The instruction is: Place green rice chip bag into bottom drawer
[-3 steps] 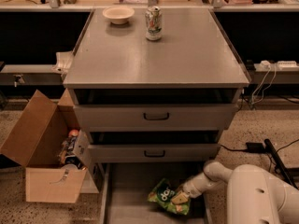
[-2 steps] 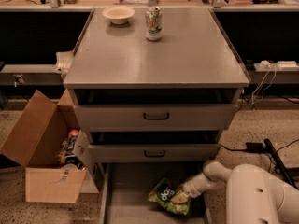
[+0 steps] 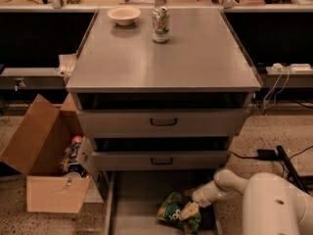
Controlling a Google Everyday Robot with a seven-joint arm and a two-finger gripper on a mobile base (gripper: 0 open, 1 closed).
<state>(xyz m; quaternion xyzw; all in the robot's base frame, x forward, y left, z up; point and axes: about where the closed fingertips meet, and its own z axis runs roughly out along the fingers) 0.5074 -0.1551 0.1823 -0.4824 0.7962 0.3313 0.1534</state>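
Note:
The green rice chip bag (image 3: 175, 213) lies crumpled on the floor of the bottom drawer (image 3: 131, 204), at its right side. The drawer is pulled out under the two upper drawers. My gripper (image 3: 189, 211) reaches in from the right at the end of my white arm (image 3: 230, 185). It sits right on the bag's right edge, touching it. The lower part of the bag runs out of view at the bottom.
A grey cabinet top (image 3: 166, 58) holds a pale bowl (image 3: 123, 14) and a green-and-white drink can (image 3: 160, 24). An open brown cardboard box (image 3: 44, 160) with items stands at the left. Cables and a power strip (image 3: 288, 67) lie on the floor at the right.

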